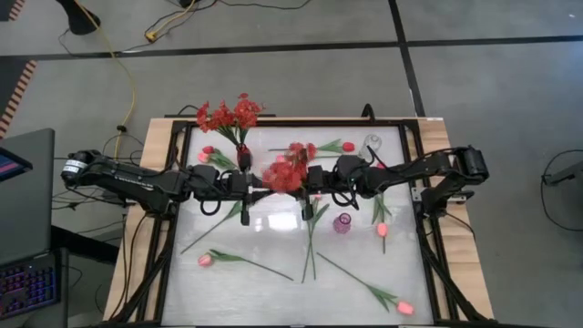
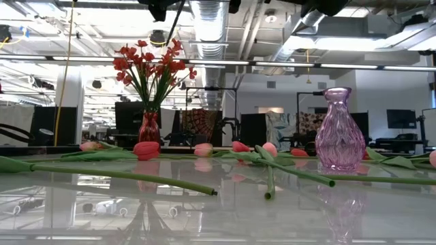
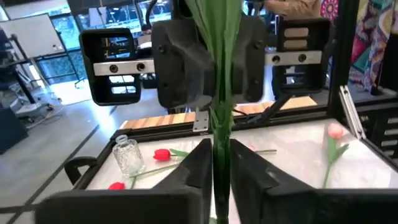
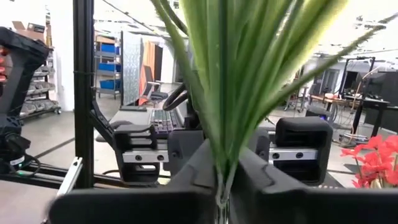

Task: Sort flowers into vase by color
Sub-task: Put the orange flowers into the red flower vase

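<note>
A bushy spray of small red blossoms (image 1: 285, 172) is held above the table's middle, between both grippers. My left gripper (image 1: 262, 185) comes from the left and is shut on its green stem (image 3: 217, 124). My right gripper (image 1: 305, 179) comes from the right and is shut on its leafy stems (image 4: 230, 93). A second red spray (image 1: 228, 115) stands in a red vase (image 2: 149, 128) at the far edge. A purple vase (image 1: 342, 223) and a clear glass vase (image 1: 372, 144) stand upright. Pink tulips (image 1: 205, 260) and red tulips (image 1: 208, 150) lie flat on the table. My left gripper pinches the spray's green stem (image 3: 217, 152) between its two fingers, coming level from the table's left, fingers across the stem. The stem stands upright and is lifted clear. My right gripper pinches the bunch of green stems (image 4: 222, 177) where the leaves fan out, level from the table's right, fingers across it.
The glossy white table top (image 1: 264, 292) has a dark frame around it. Tulips with long stems lie scattered over the near half (image 1: 404, 308) and toward the far right (image 1: 348, 146). The purple vase (image 2: 339, 129) stands right of centre, below the right arm.
</note>
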Robot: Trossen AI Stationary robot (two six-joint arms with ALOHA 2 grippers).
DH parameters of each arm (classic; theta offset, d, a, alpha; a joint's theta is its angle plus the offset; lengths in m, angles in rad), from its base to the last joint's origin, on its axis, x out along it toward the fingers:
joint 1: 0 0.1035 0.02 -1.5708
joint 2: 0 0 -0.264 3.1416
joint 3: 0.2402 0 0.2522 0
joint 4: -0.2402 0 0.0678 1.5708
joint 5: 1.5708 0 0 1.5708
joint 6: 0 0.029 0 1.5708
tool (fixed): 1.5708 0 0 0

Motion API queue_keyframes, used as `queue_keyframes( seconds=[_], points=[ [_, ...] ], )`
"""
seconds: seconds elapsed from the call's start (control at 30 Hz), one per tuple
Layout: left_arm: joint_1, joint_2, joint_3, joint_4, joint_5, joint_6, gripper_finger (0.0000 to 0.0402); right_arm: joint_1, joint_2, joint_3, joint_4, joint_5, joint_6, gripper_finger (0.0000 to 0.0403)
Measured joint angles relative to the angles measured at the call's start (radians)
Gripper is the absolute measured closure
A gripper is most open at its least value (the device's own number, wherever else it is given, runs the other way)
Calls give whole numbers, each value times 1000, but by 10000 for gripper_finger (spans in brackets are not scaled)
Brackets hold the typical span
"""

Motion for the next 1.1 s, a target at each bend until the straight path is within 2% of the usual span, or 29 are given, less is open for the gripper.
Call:
queue_keyframes(
  seconds=[0.03,0.2,0.33,0.47,0.63,0.73,0.93,1.1],
  points=[
    [0,0,0,-8,0,4,350,0,0,0,0,0,-4,369],
    [0,-29,0,-102,-20,0,287,-7,0,0,0,20,-28,370],
    [0,-103,0,-291,-158,-40,240,-33,0,0,0,54,-30,351],
    [0,-216,0,-501,-276,-124,212,-74,0,0,2,66,-31,356],
    [-1,-350,0,-696,-286,-245,208,-120,57,0,84,68,-31,366],
    [-1,-396,0,-786,-341,-318,212,-133,146,24,180,72,-31,362],
    [0,-402,0,-949,-494,-465,216,-169,327,160,246,122,-42,359],
    [0,-380,0,-1029,-510,-499,216,-202,427,285,233,128,-42,359]
  ],
)
